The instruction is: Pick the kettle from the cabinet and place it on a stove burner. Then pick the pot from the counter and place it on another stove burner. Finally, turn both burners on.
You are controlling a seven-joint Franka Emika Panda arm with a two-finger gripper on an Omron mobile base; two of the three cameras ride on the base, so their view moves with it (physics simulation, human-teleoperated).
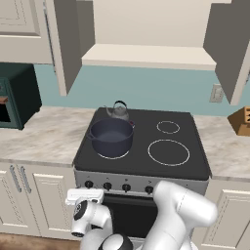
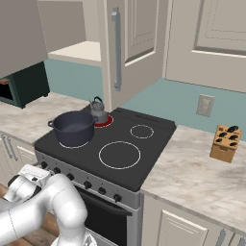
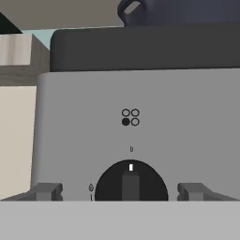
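The grey kettle (image 1: pixel 117 111) (image 2: pixel 98 110) stands on the back left stove burner, which glows red (image 2: pixel 104 121). On the front left burner sits the navy pot (image 1: pixel 111 135) (image 2: pixel 73 127) (image 3: pixel 187 11). My gripper (image 3: pixel 120 191) is open, low in front of the stove's control panel. Its fingertips (image 3: pixel 47 191) flank the leftmost black knob (image 3: pixel 131 183) without touching it. That knob's white mark points straight up, below a symbol with the lower left circle filled. The wall cabinet (image 1: pixel 146 56) stands open with a bare shelf.
Both right burners (image 1: pixel 168 152) (image 1: pixel 168 127) are bare rings. Several more knobs (image 1: pixel 126 187) line the front panel. A dark green microwave (image 1: pixel 14 95) sits on the counter (image 1: pixel 44 134) at left, a knife block (image 2: pixel 225 143) at right. Open cabinet doors (image 2: pixel 117 48) hang above.
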